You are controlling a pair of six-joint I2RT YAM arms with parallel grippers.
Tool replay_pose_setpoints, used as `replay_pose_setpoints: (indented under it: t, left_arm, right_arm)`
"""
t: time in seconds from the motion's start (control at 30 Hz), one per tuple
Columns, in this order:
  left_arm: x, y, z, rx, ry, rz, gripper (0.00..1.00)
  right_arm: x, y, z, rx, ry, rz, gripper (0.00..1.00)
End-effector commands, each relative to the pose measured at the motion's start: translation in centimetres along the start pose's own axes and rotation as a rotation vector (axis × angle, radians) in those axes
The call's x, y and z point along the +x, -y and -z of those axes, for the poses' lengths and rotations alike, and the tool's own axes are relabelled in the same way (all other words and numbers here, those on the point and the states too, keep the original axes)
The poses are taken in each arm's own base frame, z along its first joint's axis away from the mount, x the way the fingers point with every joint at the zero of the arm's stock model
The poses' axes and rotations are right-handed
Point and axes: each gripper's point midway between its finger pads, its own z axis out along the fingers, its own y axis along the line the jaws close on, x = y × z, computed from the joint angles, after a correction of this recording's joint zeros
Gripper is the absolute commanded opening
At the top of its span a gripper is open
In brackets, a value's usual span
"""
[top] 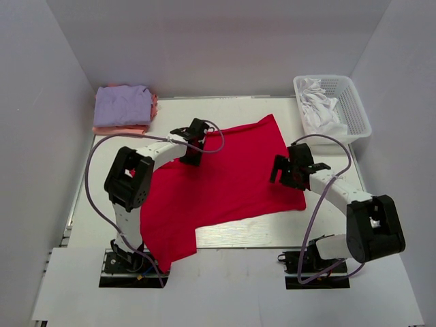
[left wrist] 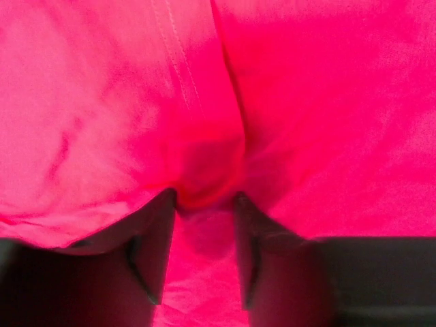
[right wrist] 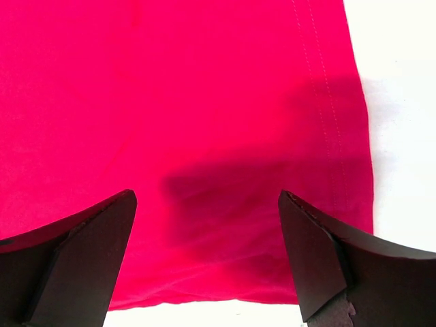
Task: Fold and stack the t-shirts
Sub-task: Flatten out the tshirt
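A large red t-shirt (top: 231,177) lies spread across the middle of the table, its near left corner reaching down by the left arm's base. My left gripper (top: 193,146) is over the shirt's back left part. In the left wrist view it (left wrist: 204,201) is closing on a bunched fold of the red shirt (left wrist: 306,122). My right gripper (top: 283,170) is open and empty, just above the shirt's right part. In the right wrist view it (right wrist: 208,197) hovers over the red shirt (right wrist: 191,102) near its hemmed edge. A folded lavender shirt (top: 122,103) lies on a salmon-pink one (top: 120,129) at the back left.
A white lattice basket (top: 354,102) holding white cloth stands at the back right. White walls close in the table on the left, back and right. Bare table (top: 231,235) shows along the front, below the shirt, and to the right of the shirt's hem (right wrist: 402,136).
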Motion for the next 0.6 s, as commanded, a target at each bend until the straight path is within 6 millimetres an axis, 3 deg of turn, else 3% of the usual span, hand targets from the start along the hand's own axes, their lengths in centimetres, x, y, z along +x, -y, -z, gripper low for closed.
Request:
replay_pose_setpoints:
  t: [0.0,0.1,0.13,0.17,0.33,0.47,0.57]
  left_arm:
    - [-1.6,-1.0,0.5,-0.06,0.03,0.009,0.41]
    - [-1.5,-1.3,0.4,-0.083,0.023,0.015,0.21]
    - [-1.9,-1.4,0.5,-0.092,0.034,0.018,0.04]
    - [-1.7,-1.7,0.6,-0.107,0.024,0.029,0.0]
    - [-4.0,-4.5,2.6,-0.226,0.115,0.067,0.0]
    - [-8.7,-5.3,4.1,-0.193,0.301,0.013,0.0]
    - [-11.3,-8.1,4.6,-0.282,0.355,-0.002,0.0]
  right_arm:
    - [-0.6,0.4,-0.1,0.031,0.0,0.001,0.9]
    - [0.2,0.8,-0.5,0.051,-0.027,-0.006,0.9]
    - [0.3,1.0,-0.6,0.059,-0.031,-0.009,0.9]
    - [0.4,1.1,-0.6,0.062,-0.033,-0.009,0.9]
    - [0.7,1.5,-0.9,0.082,-0.045,-0.01,0.9]
    - [0.6,1.5,-1.2,0.085,-0.047,0.004,0.9]
    - [-0.2,1.6,-1.2,0.103,-0.046,0.025,0.9]
